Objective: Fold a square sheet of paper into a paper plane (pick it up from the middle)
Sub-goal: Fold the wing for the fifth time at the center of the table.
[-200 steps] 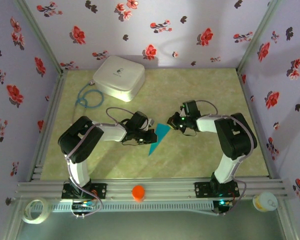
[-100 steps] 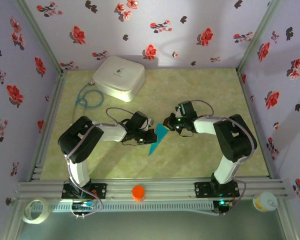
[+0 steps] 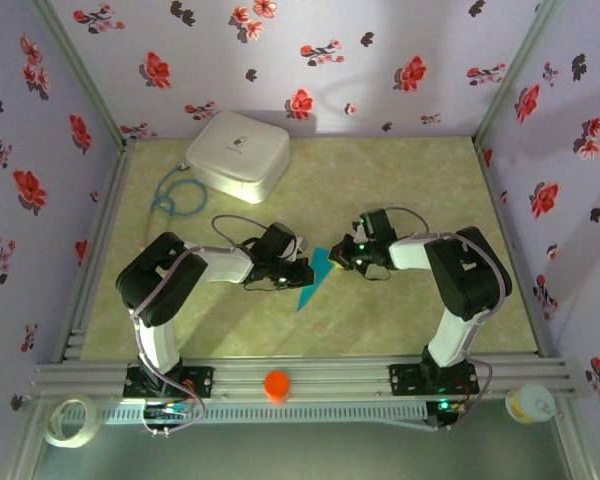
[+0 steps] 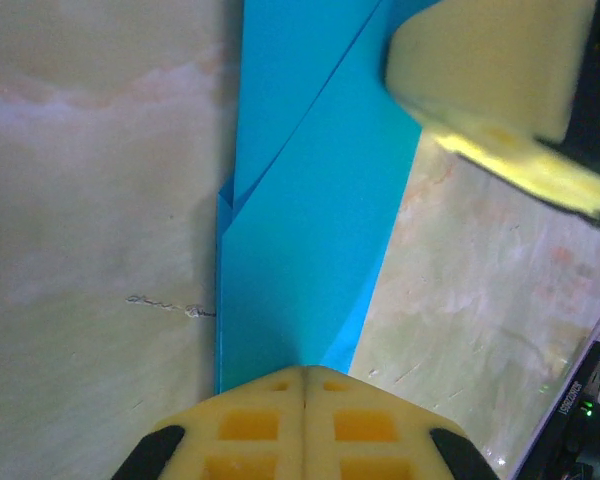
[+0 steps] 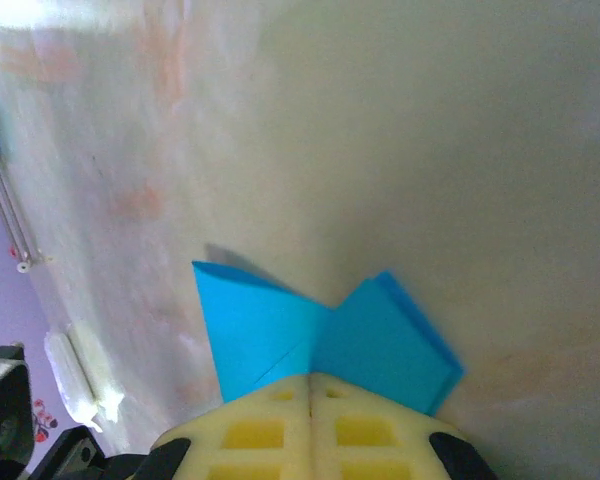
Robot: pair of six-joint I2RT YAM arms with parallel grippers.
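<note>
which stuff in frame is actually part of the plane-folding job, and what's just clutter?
In the job:
- turquoise paper, folded to a slim point
- left gripper, shut, tips at the paper
- right gripper, shut, tips at the paper

Lying about:
- white rounded box
- blue cable loop
- orange cap on the front rail
- tape roll
- small white tub

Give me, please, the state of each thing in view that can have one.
paper plane: folded in layers, lying on the table
left gripper: shut, tips at the plane
right gripper: shut, tips at the plane
white rounded box: closed
blue cable: coiled
</note>
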